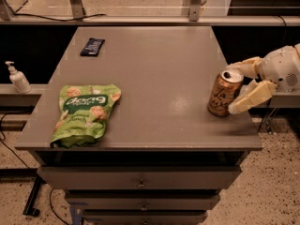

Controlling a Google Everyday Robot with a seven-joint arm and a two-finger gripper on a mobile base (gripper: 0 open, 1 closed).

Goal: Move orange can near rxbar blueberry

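- The gripper [232,90] comes in from the right side of the grey table [159,55], about midway along that side.
- Its jaws are spread wide, a good bit wider than the can. One cream finger sits up behind the can's top rim and the other angles down toward the front right of the can's base.
- So the orange can [223,95] sits partly inside that open gap but isn't clamped. The lower fingertip looks right up against the can's side, though honestly I can't tell if it's actually touching.
- The can is standing upright on the table, long axis vertical, silver top up with the opening showing, and the dark cursive lettering faces toward the front edge.
- The rxbar blueberry [92,47] lies flat way over at the far left of the tabletop, well apart from the can. Its long side runs roughly front to back, slightly skewed.
- A green snack bag [86,112] lies flat near the front left edge.
- There's a white pump bottle [18,78] on the ledge off the left side.
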